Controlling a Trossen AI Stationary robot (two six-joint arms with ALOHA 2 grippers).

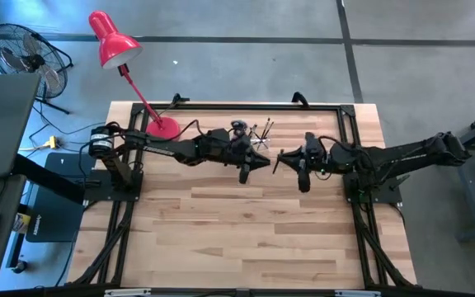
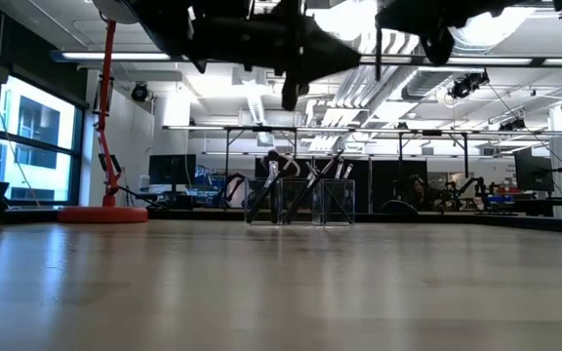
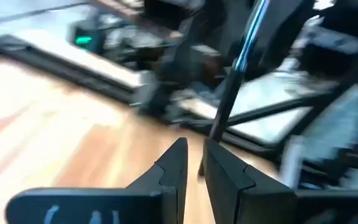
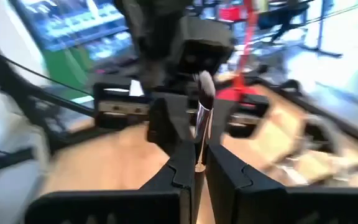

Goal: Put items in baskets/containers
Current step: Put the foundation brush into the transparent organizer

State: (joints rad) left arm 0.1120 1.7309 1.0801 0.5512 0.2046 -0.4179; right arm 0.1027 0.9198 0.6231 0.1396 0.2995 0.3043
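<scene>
Bare wooden table (image 2: 261, 292) fills the foreground of the low view, and beyond it the clear holder (image 2: 301, 202) stands near the table's far edge, its walls hard to trace against the room behind; several makeup brushes (image 2: 312, 181) lean out of it at different slants. From above, the same brushes fan outward just past the left arm's wrist, with the red lamp base (image 1: 162, 127) off to one side. Both arms hang above the table's middle, facing one another and close together. The right gripper (image 4: 196, 163) is clamped on a brush (image 4: 202, 106) whose handle runs straight out between the fingers, silvery ferrule and soft dark-tipped head pointing toward the left arm; the lower handle is hidden between the fingers. The left gripper (image 3: 194, 163) has its fingers slightly parted and empty, close to the lower end of a dark, thin brush handle (image 3: 235, 74), which rises away from the fingertips at a slight slant, its upper end cut off.
</scene>
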